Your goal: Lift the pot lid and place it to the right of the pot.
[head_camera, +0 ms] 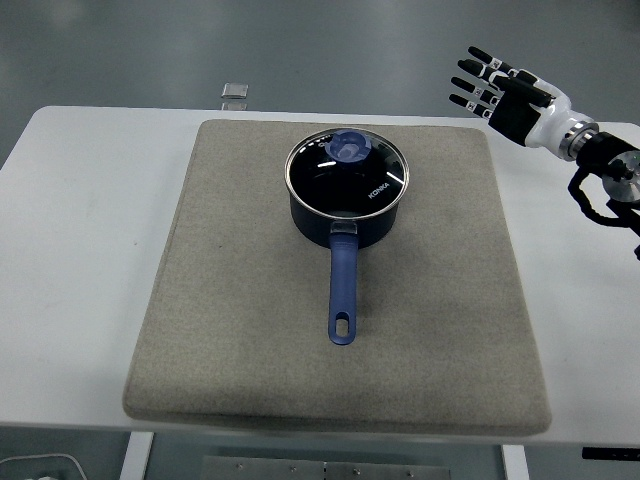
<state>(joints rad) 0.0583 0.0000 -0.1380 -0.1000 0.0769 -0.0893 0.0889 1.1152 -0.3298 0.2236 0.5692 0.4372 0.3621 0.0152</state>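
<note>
A dark blue pot (345, 222) stands on a grey mat (220, 300) in the middle of the white table. Its long blue handle (343, 290) points toward the near edge. A glass lid (372, 180) with a blue knob (349, 148) sits on the pot. My right hand (492, 88) hovers at the upper right, above the mat's far right corner and well apart from the pot. Its fingers are spread and hold nothing. The left arm is out of view.
A small pale square object (236, 92) lies on the floor beyond the table's far edge. The mat covers most of the table; bare white table (70, 250) shows on its left and right.
</note>
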